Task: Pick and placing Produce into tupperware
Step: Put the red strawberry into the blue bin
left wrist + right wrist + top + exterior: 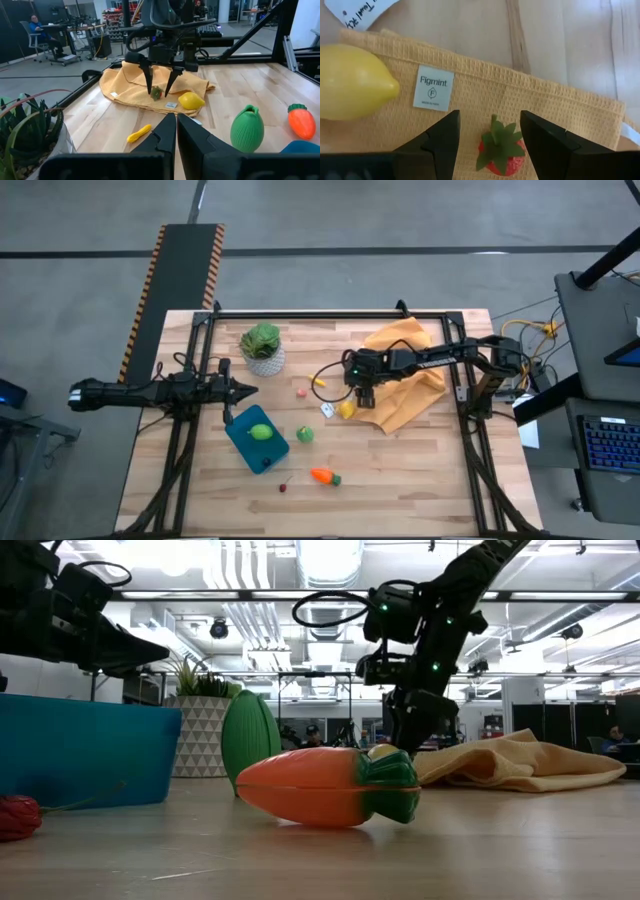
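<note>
The right gripper (490,145) hangs over the edge of the orange cloth (530,95) with its fingers (547,140) spread wide on either side of a strawberry (500,150), leafy cap up; they straddle it without touching, which reads as lining up for a grasp, not yet a hold. The left wrist view shows the same stance from across the table: the two fingers pointing down, the small fruit (157,92) on the cloth between them. Just beside it a lemon (355,82) lies at the cloth's edge, close enough that a careless closing could nudge it. Further out on the bare table (420,470) lie a small yellow piece (319,382), a tiny red piece (302,392), a green fruit (304,434), a carrot (324,476) and a cherry-like piece (283,487). The tub (256,442) sits well apart from the cloth, toward the left arm, with one lime-green piece (260,432) already in it, so most of the job looks undone. The left gripper (243,391) waits near the tub's far corner with its fingers (165,132) nearly together and holding nothing, probably parked clear of the right arm's path to the tub. A potted plant (262,346) stands behind it.
</note>
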`<action>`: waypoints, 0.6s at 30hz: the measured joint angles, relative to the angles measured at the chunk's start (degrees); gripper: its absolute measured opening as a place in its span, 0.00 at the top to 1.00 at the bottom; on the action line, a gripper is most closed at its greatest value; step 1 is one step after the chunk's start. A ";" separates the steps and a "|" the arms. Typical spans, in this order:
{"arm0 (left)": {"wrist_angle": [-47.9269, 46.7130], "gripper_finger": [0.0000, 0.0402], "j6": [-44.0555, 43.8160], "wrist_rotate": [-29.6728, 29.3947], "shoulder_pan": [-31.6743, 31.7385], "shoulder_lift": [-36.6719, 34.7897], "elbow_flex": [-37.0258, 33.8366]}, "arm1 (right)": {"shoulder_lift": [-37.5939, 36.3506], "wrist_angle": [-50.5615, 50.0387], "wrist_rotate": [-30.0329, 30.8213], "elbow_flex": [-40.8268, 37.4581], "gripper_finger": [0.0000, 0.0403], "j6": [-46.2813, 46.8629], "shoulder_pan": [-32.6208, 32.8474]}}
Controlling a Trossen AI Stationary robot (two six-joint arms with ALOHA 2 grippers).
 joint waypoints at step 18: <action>0.00 1.00 0.00 0.00 -0.01 0.00 0.00 | 0.00 0.06 1.58 -0.45 0.64 0.02 -0.02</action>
